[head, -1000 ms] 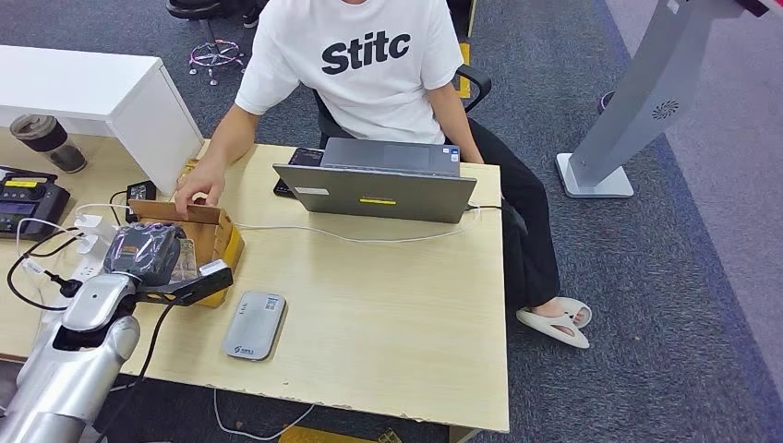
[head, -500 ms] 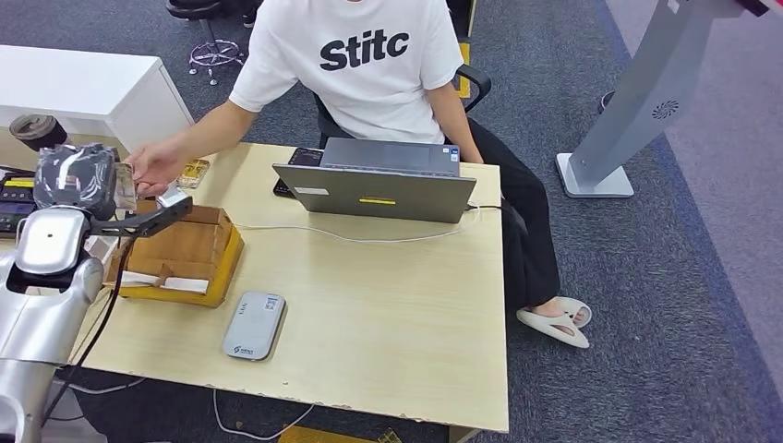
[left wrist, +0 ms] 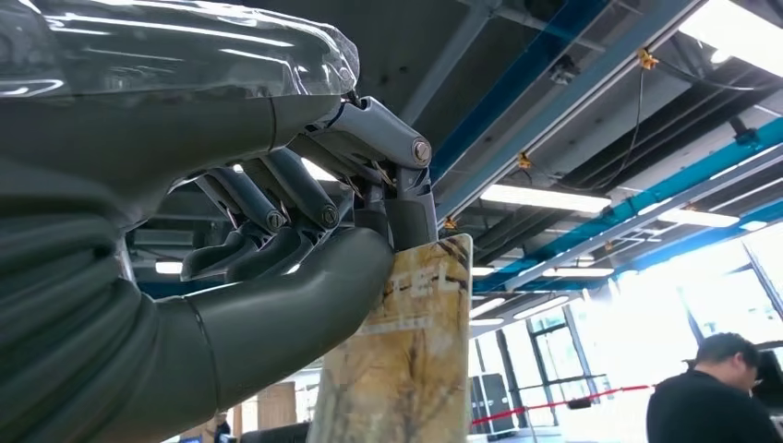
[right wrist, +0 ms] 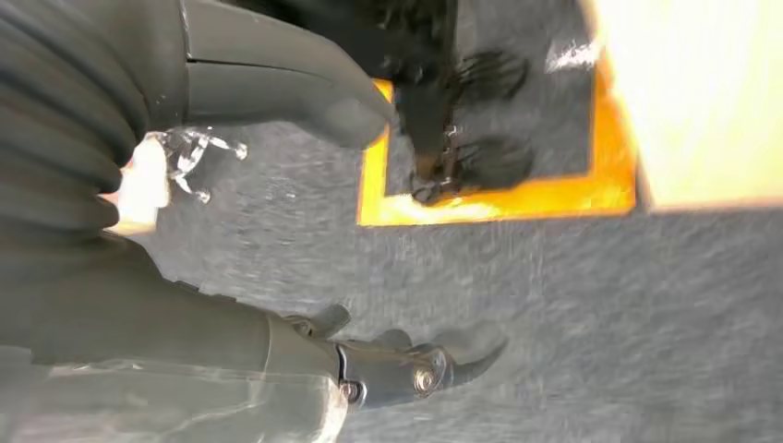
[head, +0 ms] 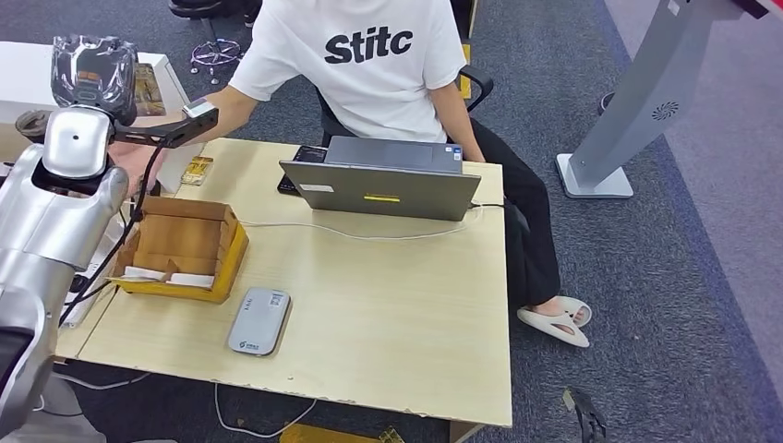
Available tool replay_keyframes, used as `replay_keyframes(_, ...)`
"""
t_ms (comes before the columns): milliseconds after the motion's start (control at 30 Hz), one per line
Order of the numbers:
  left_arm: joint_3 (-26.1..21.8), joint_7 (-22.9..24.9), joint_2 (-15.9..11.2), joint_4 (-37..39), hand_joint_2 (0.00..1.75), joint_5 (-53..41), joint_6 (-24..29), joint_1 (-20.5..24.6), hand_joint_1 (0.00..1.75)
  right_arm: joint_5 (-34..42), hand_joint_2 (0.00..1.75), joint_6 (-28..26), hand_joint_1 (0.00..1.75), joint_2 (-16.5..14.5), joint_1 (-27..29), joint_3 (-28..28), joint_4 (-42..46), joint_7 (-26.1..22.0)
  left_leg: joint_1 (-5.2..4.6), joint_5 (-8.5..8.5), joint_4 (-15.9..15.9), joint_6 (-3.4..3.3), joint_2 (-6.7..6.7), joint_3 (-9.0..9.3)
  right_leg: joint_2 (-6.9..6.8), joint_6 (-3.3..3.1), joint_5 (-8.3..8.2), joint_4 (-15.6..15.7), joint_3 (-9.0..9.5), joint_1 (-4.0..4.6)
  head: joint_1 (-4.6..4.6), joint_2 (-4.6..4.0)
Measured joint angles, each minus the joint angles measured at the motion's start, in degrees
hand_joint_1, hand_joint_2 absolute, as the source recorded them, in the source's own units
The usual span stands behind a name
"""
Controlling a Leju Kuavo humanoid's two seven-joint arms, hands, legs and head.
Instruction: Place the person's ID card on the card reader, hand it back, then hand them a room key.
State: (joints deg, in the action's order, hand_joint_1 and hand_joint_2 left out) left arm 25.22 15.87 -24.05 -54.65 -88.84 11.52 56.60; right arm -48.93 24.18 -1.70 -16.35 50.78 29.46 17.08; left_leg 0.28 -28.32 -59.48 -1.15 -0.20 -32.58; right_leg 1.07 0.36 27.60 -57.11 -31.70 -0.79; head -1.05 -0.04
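Observation:
My left hand [head: 90, 66] is raised high above the table's far left corner. It pinches a brown marbled room key card [head: 149, 89] between thumb and fingers. The left wrist view shows that card [left wrist: 406, 360] upright under the thumb of the left hand [left wrist: 277, 277]. The person in a white T-shirt [head: 369, 65] sits behind the table and stretches an arm [head: 222, 106] towards the card; their hand is mostly hidden behind my forearm. The grey card reader [head: 259, 321] lies flat near the table's front edge. My right hand [right wrist: 166, 295] hangs over the carpet, fingers apart, holding nothing.
An open cardboard box [head: 180, 247] with only white strips inside stands left of the reader. A small brown card [head: 196, 170] lies at the table's far left. A grey laptop [head: 380, 189] with a white cable sits before the person. A white cabinet [head: 28, 74] stands at left.
My left hand rose from the box with the key card, up and away toward the person. The person's hand left the box and moved left toward my hand.

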Motion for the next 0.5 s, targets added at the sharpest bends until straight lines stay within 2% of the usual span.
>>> replay_keyframes(100, 0.0, -0.4, 0.8, 1.9, 1.75, 0.6, 1.5, 0.5, 1.75, 7.7, 1.75, -0.9, 0.00, 1.4, 2.8, -9.9, 3.4, 1.4, -0.04, -0.01, 0.0, 0.01, 0.13, -0.11, 0.12, -0.01, 0.00, 0.0, -0.20, 0.01, 0.07, 0.00)
replay_keyframes(200, 0.0, -0.5, 1.5, 3.2, 1.75, 1.2, 2.1, 0.7, 1.75, 11.8, 1.75, -1.8, 0.00, 2.4, 4.3, -16.5, 5.8, 2.8, -0.04, 0.00, 0.1, 0.02, 0.21, -0.13, 0.17, -0.02, 0.01, 0.0, -0.29, 0.03, 0.11, 0.00)
replay_keyframes(267, 0.0, -0.8, 1.8, 3.8, 1.75, 2.5, 2.8, 0.7, 1.75, 17.4, 1.75, -3.2, 0.00, 3.3, 5.5, -21.3, 7.3, 4.3, -0.04, 0.03, 0.1, 0.06, 0.15, -0.14, 0.11, -0.04, 0.02, -0.1, -0.29, 0.04, 0.15, 0.00)
replay_keyframes(367, 0.0, -1.4, 2.5, 4.5, 1.75, 4.6, 3.6, 0.7, 1.75, 25.8, 1.75, -5.7, 0.00, 5.4, 7.3, -28.8, 9.3, 6.0, 0.00, 0.05, 0.1, 0.09, 0.09, -0.18, 0.05, -0.05, 0.03, -0.1, -0.29, 0.04, 0.19, 0.00)
replay_keyframes(500, 0.0, -2.0, 3.6, 5.1, 1.75, 6.6, 4.3, 0.7, 1.75, 32.2, 1.75, -8.2, 0.00, 8.1, 8.4, -37.3, 10.8, 6.9, 0.04, 0.05, 0.1, 0.09, 0.10, -0.20, 0.06, -0.05, 0.02, -0.1, -0.29, 0.02, 0.13, 0.00)
